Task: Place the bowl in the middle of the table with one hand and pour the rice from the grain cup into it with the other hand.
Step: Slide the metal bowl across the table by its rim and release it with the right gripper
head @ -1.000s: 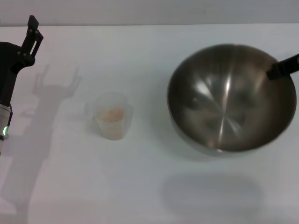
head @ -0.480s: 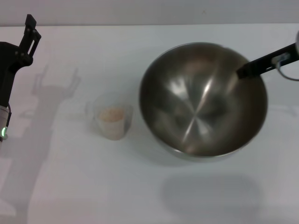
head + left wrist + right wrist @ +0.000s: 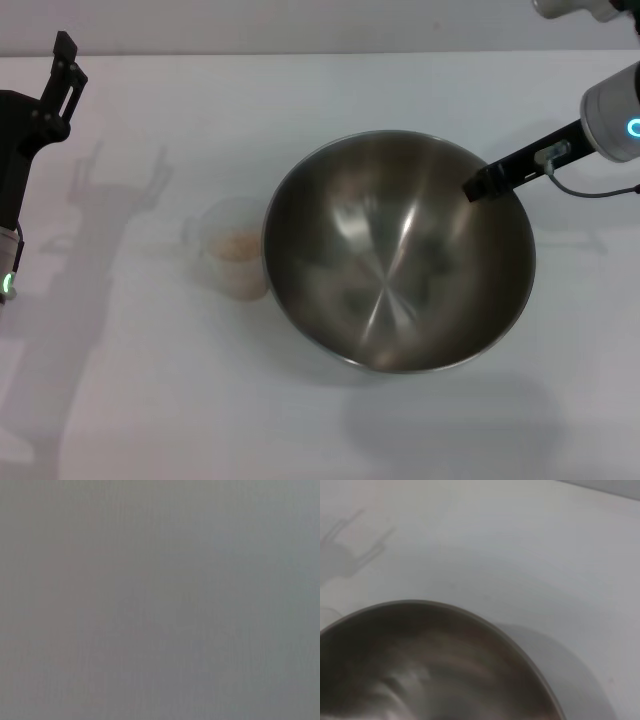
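Note:
The steel bowl [image 3: 395,265] hangs above the white table [image 3: 170,400], and its shadow lies on the table in front of it. My right gripper [image 3: 480,188] is shut on the bowl's far right rim, with one black finger reaching inside. The right wrist view shows the bowl [image 3: 420,665] from just above its rim. The frosted grain cup [image 3: 230,262] stands just left of the bowl, partly behind its rim, and holds pale rice [image 3: 238,245]. My left gripper [image 3: 66,66] is raised at the far left, open, well away from the cup.
The left arm's forked shadow [image 3: 115,180] falls on the table left of the cup. The table's far edge [image 3: 320,52] runs along the top. The left wrist view shows only plain grey.
The right gripper has carried the bowl leftward and toward me, from the right side to the middle, so its rim now overlaps the cup. The left arm has not moved.

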Controlling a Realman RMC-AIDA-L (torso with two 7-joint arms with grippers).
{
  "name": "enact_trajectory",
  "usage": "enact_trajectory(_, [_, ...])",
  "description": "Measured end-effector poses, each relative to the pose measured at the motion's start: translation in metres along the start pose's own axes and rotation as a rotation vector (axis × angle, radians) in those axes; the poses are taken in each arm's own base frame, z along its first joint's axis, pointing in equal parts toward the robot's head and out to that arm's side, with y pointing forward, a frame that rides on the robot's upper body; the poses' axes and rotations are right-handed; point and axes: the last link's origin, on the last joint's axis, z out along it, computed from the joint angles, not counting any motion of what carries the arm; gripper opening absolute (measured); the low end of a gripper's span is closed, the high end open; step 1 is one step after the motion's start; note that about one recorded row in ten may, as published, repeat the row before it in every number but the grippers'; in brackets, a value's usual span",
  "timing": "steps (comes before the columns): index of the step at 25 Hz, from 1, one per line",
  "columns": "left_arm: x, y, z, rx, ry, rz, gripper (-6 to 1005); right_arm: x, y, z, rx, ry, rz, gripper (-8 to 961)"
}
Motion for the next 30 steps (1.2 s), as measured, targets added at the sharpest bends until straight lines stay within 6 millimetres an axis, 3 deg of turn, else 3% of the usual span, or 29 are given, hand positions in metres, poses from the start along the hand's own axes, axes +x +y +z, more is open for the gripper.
enact_trajectory(21, [0.0,0.001,0.0,-0.002,0.003,-0.003,804,0.0,0.001,0.011,0.002,0.074,-0.001,14])
enact_trajectory(30, [0.003,0.001,-0.006,0.003,0.02,-0.009,801,-0.01,0.018,0.007,0.065,0.074,-0.148,208])
